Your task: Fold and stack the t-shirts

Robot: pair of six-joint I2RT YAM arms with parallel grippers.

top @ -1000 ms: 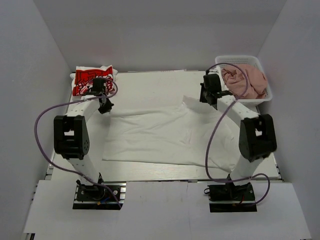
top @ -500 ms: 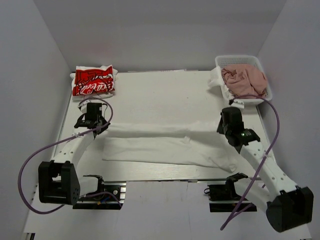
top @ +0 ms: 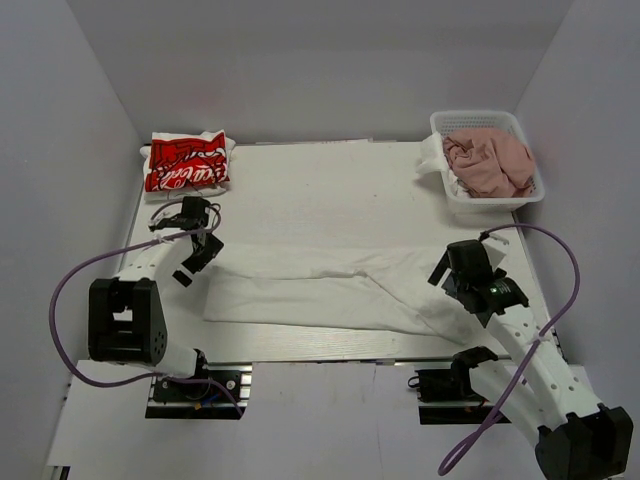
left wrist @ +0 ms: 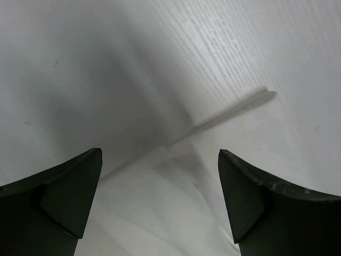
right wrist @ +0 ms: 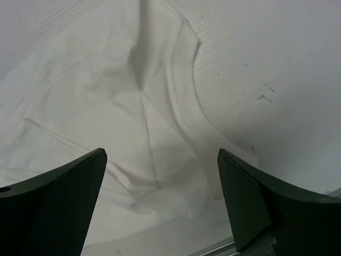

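Note:
The large white t-shirt (top: 320,290) lies folded over into a long band across the near half of the table. My left gripper (top: 195,256) hangs open over the band's left end, with white cloth (left wrist: 160,213) below and between its fingers (left wrist: 64,186). At the band's right end my right gripper (top: 452,274) is open above rumpled white cloth (right wrist: 133,122), holding nothing. A folded white t-shirt with red print (top: 188,162) sits at the back left corner. The dusty-pink t-shirt (top: 490,162) lies crumpled in the basket.
The white mesh basket (top: 478,120) stands at the back right corner. The table's near metal edge (top: 330,345) runs just below the folded band. Purple cables loop from both arms. White walls close in the left, right and back sides.
Both grippers drew the white t-shirt's far edge toward the near side, folding it into a band. Both have since opened and let the cloth go.

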